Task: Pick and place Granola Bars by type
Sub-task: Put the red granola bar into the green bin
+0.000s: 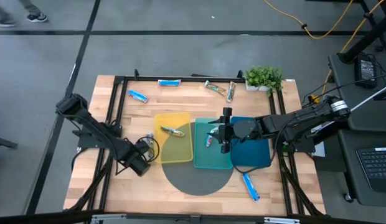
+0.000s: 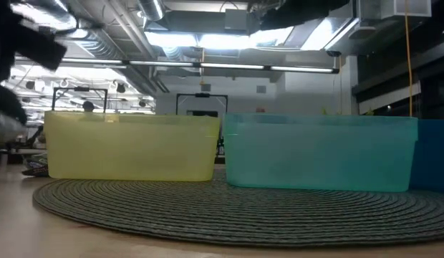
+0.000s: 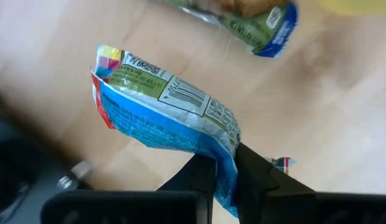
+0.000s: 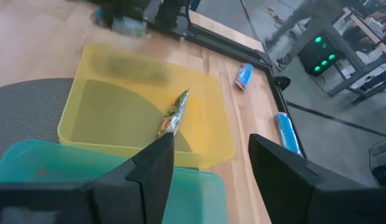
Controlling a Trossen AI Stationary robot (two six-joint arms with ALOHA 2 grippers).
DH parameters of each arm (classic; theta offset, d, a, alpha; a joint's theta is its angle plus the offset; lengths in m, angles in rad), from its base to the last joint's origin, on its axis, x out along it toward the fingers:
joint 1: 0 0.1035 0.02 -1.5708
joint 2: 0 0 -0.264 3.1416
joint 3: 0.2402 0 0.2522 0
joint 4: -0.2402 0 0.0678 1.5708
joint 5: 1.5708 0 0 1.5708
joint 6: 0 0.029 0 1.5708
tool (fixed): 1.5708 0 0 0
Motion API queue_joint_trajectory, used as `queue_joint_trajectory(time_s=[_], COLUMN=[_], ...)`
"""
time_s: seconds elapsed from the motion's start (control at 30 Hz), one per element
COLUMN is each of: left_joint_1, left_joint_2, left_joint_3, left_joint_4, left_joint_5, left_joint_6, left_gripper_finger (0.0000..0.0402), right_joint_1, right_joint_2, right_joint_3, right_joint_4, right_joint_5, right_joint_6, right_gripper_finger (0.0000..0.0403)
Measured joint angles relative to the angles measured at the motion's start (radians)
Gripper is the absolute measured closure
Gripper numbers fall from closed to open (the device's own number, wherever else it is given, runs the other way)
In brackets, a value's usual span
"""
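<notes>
My left gripper [image 3: 224, 167] is shut on a blue-and-white granola bar [image 3: 165, 109] over the bare wood left of the yellow tray [image 1: 183, 152]. Beside it on the wood lies a green-printed bar with a blue end [image 3: 252, 18]. In the high view the left gripper [image 1: 145, 144] hangs just off the yellow tray's left wall. My right gripper [image 1: 221, 132] stands open above the teal tray [image 1: 211, 163], its fingers empty in the right wrist view [image 4: 211, 146]. One bar [image 1: 172, 131] lies in the yellow tray and one [image 1: 210, 140] in the teal tray. My left gripper pinches the bar's wrapper at one end [image 3: 225, 149] between its two fingers. The fingers come from above, pointing down. The bar sticks out sideways from the fingertips, tilted, its printed back with the barcode up, and looks clear of the wood.
A dark blue tray [image 1: 258, 155] adjoins the teal one; all trays sit partly on a round grey mat [image 1: 199, 180]. Loose bars lie at the far edge [image 1: 169, 82] [image 1: 137, 96] [image 1: 215, 87] [image 1: 231, 91] and near right [image 1: 250, 186]. A potted plant [image 1: 264, 78] stands far right.
</notes>
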State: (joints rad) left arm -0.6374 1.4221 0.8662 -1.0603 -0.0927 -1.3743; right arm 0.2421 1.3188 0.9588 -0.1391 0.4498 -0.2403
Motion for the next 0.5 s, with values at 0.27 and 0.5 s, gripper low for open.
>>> queue_joint_trajectory(time_s=[0.27, 0.5], left_joint_1=[-0.045, -0.113], left_joint_2=[-0.057, -0.054], left_joint_3=[0.229, 0.36], left_joint_4=[-0.127, -0.083], left_joint_5=[-0.177, -0.469], left_joint_6=[0.122, 0.337], left_gripper_finger=[0.0375, 0.0375], right_joint_1=[-0.034, -0.042], right_joint_2=[0.018, 0.018], right_joint_3=[0.0, 0.0], right_joint_4=[0.01, 0.009], right_joint_5=[0.002, -0.002], right_joint_6=[0.023, 0.032], right_gripper_finger=[0.0194, 0.0194])
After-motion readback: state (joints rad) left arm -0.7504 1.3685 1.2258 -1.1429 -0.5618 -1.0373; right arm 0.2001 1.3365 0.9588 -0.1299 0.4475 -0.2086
